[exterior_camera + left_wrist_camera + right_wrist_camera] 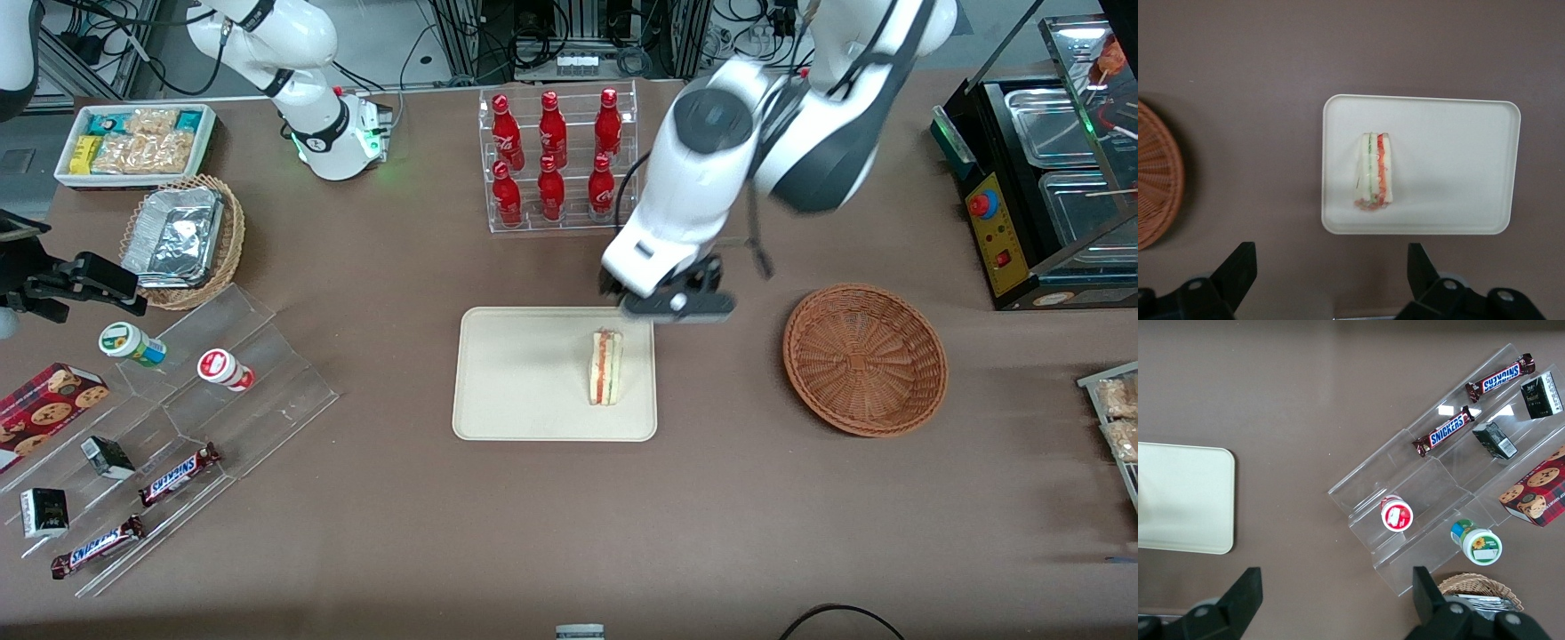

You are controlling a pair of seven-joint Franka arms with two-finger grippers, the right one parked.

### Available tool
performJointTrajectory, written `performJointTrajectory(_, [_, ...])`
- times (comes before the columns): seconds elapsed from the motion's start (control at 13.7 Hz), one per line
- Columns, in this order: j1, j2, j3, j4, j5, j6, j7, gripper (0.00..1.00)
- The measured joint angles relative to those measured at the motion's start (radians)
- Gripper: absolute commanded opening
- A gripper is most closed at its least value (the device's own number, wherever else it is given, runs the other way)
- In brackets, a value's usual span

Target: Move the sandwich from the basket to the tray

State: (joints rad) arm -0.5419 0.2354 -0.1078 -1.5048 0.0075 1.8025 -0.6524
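Note:
The sandwich [606, 367], a white wedge with red and green filling, lies on the cream tray [516, 373] near the tray's edge toward the basket. It also shows in the left wrist view [1373, 172] on the tray [1451, 160]. The reddish-brown wicker basket [864, 358] stands empty beside the tray toward the working arm's end; its rim shows in the left wrist view [1155, 183]. My left gripper [677, 305] hangs above the tray's edge farther from the front camera. It is open and empty [1330, 270], with its black fingers [1238, 267] wide apart above the table.
A clear rack of red cola bottles [556, 160] stands farther from the front camera than the tray. A clear stepped stand [178, 427] with snack bars and cups, a tan basket of foil containers [182, 240] and a white snack bin [138, 142] lie toward the parked arm's end. A black appliance [1040, 178] stands at the working arm's end.

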Motion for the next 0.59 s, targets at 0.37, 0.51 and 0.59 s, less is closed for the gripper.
performJointTrajectory(0.37, [0.132,-0.191,0.006,-0.008,0.0,-0.224,0.229,1.0])
performJointTrajectory(0.51, [0.206,-0.23,0.01,-0.011,-0.001,-0.271,0.325,1.0])
performJointTrajectory(0.59, [0.245,-0.246,0.011,-0.011,-0.002,-0.297,0.373,1.0])
